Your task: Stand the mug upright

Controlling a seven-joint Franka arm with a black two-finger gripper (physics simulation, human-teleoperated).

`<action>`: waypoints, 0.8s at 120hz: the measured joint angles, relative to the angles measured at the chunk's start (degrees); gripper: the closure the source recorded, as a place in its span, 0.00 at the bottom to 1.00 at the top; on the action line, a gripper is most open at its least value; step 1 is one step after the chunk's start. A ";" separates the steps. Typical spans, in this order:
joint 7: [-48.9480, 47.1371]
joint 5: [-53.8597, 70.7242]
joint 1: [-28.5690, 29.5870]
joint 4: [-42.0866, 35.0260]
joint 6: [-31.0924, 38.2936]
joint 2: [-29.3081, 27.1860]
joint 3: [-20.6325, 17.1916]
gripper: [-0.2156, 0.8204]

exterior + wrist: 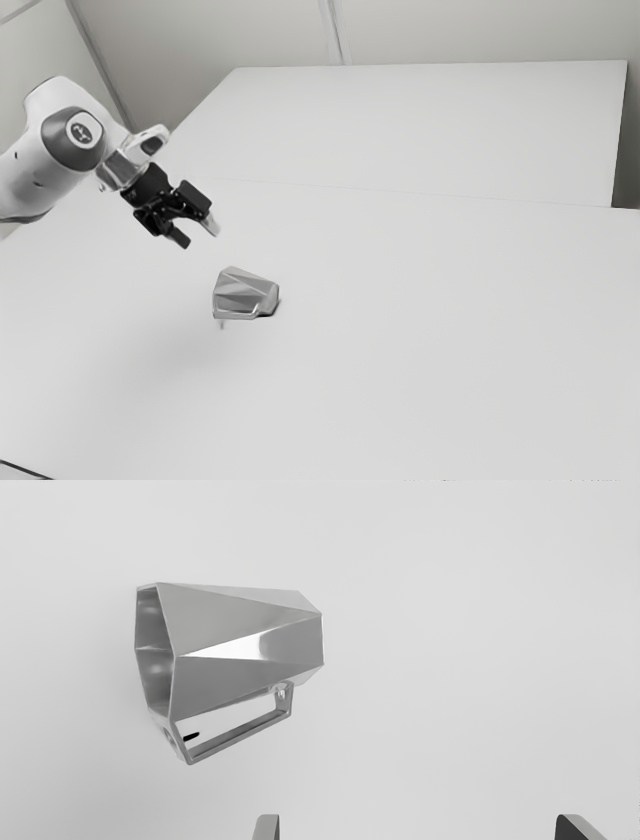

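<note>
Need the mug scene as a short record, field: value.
object: mug, faceted, shiny grey
pose: lying on its side, not upright
mouth: open end sideways, wider than the base
handle: angular loop, on the side toward the fingers in the wrist view
gripper: open, above the table, clear of the mug
support: pale table
task status: not done

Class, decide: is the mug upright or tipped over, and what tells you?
Tipped over: the mug lies on its side, its open mouth facing sideways and its handle along the flank.
</note>
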 joint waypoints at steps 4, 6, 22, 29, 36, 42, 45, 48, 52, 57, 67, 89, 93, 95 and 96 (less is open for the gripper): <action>1.49 -0.89 0.12 -0.10 0.26 0.60 0.29 0.21; 2.25 -1.45 0.18 -0.13 0.37 1.01 0.40 0.21; 8.05 -4.56 0.14 -0.16 1.00 3.64 2.21 0.21; 10.23 -5.38 0.34 -0.20 1.10 4.51 2.80 0.21; 12.23 -6.20 0.25 -0.22 1.07 5.40 3.60 0.21; 13.79 -7.04 0.07 -0.17 0.77 6.29 4.45 0.21; 14.53 -7.55 0.00 -0.08 0.55 6.94 4.89 0.21; 15.25 -8.10 0.08 0.03 0.31 7.56 5.17 0.21; 16.26 -9.15 0.34 0.26 -0.03 8.57 5.43 0.21; 17.58 -10.62 0.42 0.50 -0.42 9.81 5.95 0.21; 20.17 -13.11 0.82 1.46 -1.46 12.02 6.47 0.21; 25.44 -16.99 2.51 2.54 -3.83 15.26 6.60 0.21; 26.28 -17.48 2.97 2.94 -4.32 15.95 6.60 0.21; 26.69 -17.68 3.19 3.12 -4.55 16.24 6.60 0.21; 26.89 -17.77 3.28 3.20 -4.65 16.35 6.61 0.21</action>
